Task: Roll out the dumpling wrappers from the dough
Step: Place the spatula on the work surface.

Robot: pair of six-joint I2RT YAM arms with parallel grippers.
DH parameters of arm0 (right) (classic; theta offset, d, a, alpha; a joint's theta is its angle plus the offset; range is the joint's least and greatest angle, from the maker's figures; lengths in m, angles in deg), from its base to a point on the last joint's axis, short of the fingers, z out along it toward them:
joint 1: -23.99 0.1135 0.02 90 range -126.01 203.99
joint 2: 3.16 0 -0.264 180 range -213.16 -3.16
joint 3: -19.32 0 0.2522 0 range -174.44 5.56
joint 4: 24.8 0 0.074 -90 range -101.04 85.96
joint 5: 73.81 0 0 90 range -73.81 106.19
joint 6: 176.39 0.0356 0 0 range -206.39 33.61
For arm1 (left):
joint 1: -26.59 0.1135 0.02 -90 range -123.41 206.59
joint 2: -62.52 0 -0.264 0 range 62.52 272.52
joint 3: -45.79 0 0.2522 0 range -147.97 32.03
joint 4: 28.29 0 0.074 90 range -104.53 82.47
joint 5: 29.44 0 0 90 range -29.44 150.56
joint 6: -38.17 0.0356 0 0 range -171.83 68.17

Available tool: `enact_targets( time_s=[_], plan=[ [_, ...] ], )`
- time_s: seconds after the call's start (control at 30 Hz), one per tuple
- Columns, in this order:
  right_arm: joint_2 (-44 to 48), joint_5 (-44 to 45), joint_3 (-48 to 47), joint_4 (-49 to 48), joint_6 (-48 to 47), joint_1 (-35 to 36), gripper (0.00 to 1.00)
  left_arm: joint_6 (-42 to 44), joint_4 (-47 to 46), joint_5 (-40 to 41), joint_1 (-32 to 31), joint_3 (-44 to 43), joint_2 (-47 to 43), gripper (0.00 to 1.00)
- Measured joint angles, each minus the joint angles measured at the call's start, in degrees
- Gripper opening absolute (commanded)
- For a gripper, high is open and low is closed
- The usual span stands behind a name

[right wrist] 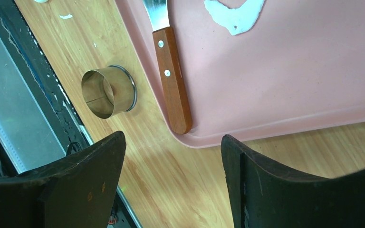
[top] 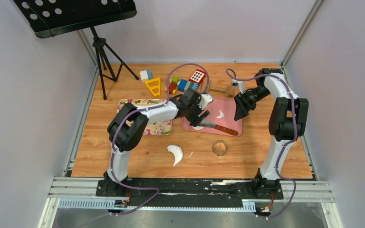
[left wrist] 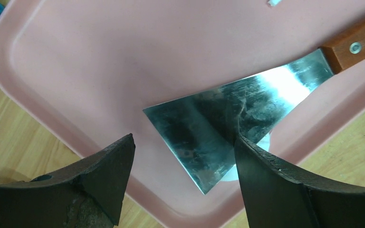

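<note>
— What is lying on the wooden surface (top: 138,161)?

— A white curved piece of dough (top: 175,153) is lying there. A metal ring (top: 220,148) is sitting near it.

— Where is the left arm (top: 157,111) reaching?

— Its jaws are hanging over the pink tray (top: 230,118), just above the scraper (top: 218,127). The right arm (top: 266,90) is pointing its jaws down by the tray's right edge.

My left claw (left wrist: 185,138) hangs over the tray's (top: 230,105) left half, where a scraper (top: 217,126) lies along the near rim, a dough scrap (top: 220,114) behind it. On the table (top: 266,156) a ring (top: 220,148) stands before the tray, more dough (top: 175,154) to its left.
</note>
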Motion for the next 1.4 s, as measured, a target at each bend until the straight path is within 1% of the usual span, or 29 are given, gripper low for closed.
enact_targets(
  time_s=[0.3, 0.53, 0.57, 0.7, 0.77, 0.8, 0.9, 0.93, 1.27, 1.4],
  plan=[
    [4.7, -0.2, 7.0, -4.0, 1.7, 2.1, 0.73, 0.0, -0.9, 1.3, -2.0, 0.7, -0.3, 0.81],
    [7.6, -1.3, 9.5, -4.7, 1.9, 2.8, 0.64, -0.1, -0.9, 1.0, -1.5, 0.6, -0.3, 0.8],
    [7.8, -1.7, 9.8, -4.8, 1.9, 2.8, 0.63, -0.2, -0.7, 0.9, -1.2, 0.6, -0.4, 0.78],
    [7.9, -2.9, 10.7, -5.3, 1.9, 2.8, 0.63, -0.4, 0.8, 0.6, 0.1, -0.1, -0.7, 0.56],
    [7.9, -3.6, 11.3, -5.8, 1.9, 2.8, 0.63, -0.5, 2.1, 0.3, 0.4, -1.5, -0.7, 0.4],
    [7.9, -3.9, 11.6, -6.0, 1.9, 2.8, 0.63, -0.5, 2.7, 0.0, 0.7, -2.5, -0.7, 0.29],
    [8.1, -4.6, 12.7, -6.8, 1.9, 2.8, 0.63, -0.8, 3.2, -0.9, 1.0, -4.6, -0.8, 0.03],
    [8.1, -4.6, 13.0, -6.9, 1.9, 2.8, 0.63, -1.1, 3.3, -1.1, 1.0, -4.9, -0.8, 0.0],
    [8.2, -5.0, 14.7, -7.6, 1.9, 2.8, 0.63, -1.5, 5.4, -3.8, 0.5, -6.9, -0.1, 0.0],
    [8.2, -5.0, 14.7, -7.8, 1.9, 2.8, 0.63, -1.5, 5.4, -3.9, -0.4, -6.2, 2.6, 0.0]
  ],
)
